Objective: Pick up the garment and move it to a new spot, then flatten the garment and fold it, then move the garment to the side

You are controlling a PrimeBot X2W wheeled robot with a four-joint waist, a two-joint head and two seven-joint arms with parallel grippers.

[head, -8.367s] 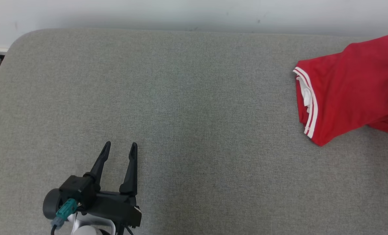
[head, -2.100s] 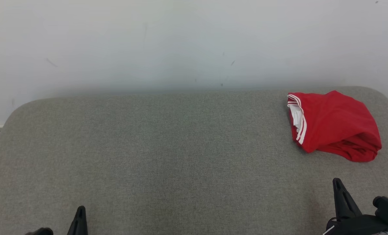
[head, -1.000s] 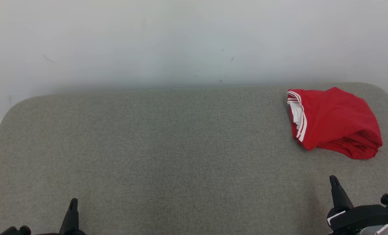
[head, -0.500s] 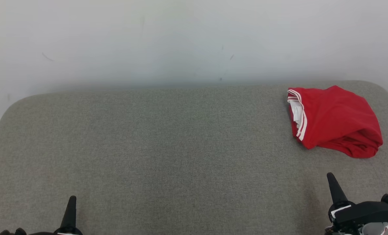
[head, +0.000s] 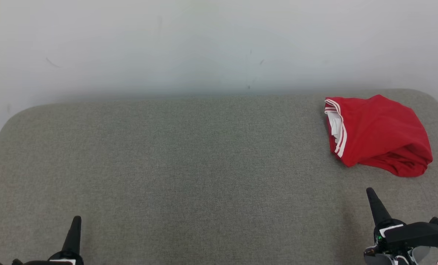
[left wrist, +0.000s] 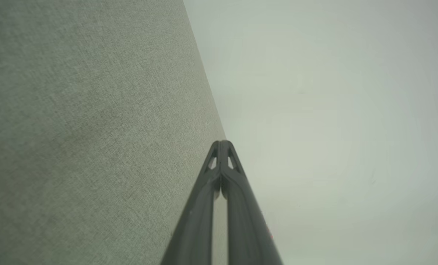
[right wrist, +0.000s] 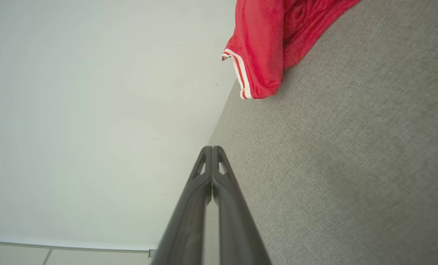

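Lying crumpled, garment (head: 381, 136) sits far right on grey surface (head: 189, 165).

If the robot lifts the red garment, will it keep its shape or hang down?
Probably floppy: the red garment lies in soft folds, so it should droop. Likely light, being thin cloth. Pushed, it may bunch up on the grey surface.

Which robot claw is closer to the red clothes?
The right gripper, at the lower right just below the red garment; the left gripper sits far across the grey surface.
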